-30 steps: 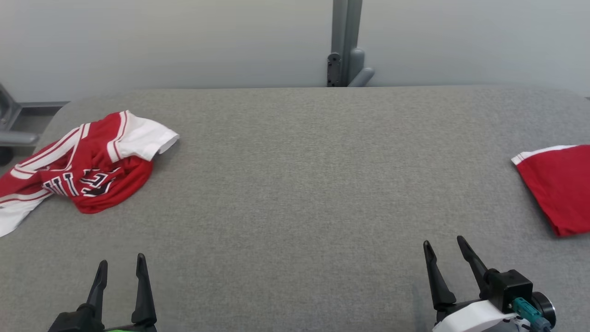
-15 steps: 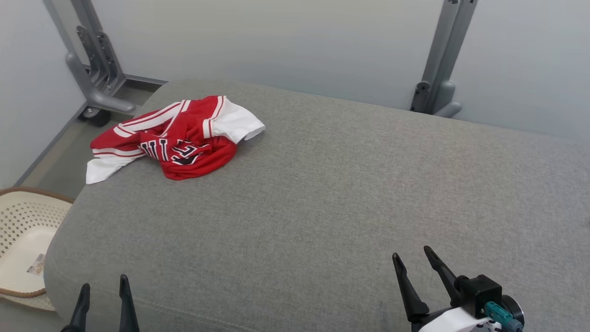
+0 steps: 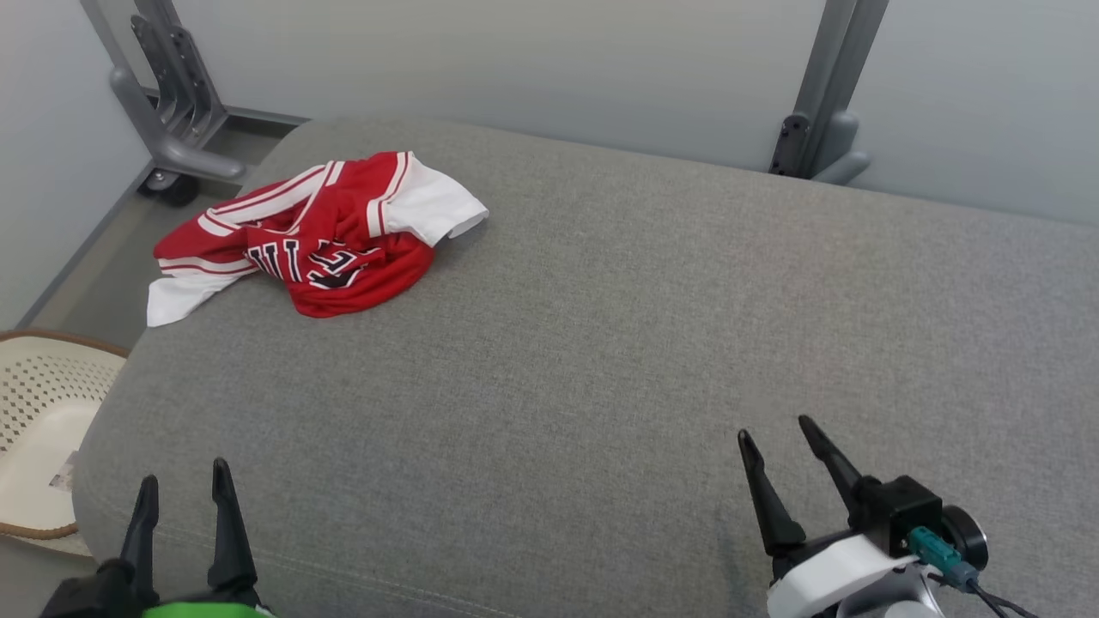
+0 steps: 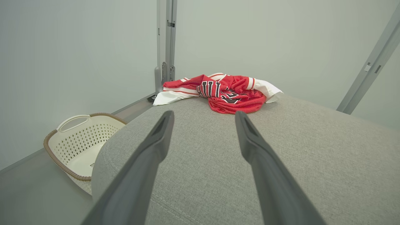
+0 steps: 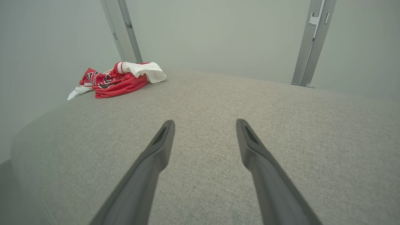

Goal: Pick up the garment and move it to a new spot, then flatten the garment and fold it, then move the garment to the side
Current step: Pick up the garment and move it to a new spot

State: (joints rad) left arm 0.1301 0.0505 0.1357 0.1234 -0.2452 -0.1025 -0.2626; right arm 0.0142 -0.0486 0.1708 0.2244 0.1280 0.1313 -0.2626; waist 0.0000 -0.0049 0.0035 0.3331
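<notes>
Judging from how things are lying now, the task is only beginning: the garment, a red and white jersey, is sitting crumpled in a heap on the gray cushion. It is lying well beyond the tips of the left gripper, almost straight ahead of its fingers, and far ahead and to the left of the right gripper. Both grippers are standing with their fingers spread wide and are holding nothing, and both are well apart from the cloth. So the picking up, the moving to a new spot, the flattening, the folding and the putting aside are all waiting to be done, in my judgement. Several things are hard to make out. The black letters on the jersey are being broken by the folds, so I cannot read them, and I cannot tell where the collar or the hem is. One white end is hanging over the cushion's far left edge, and how much is hanging there is hidden. A pale basket is sitting low to the left of the left fingers, cut off by the picture's edge.
</notes>
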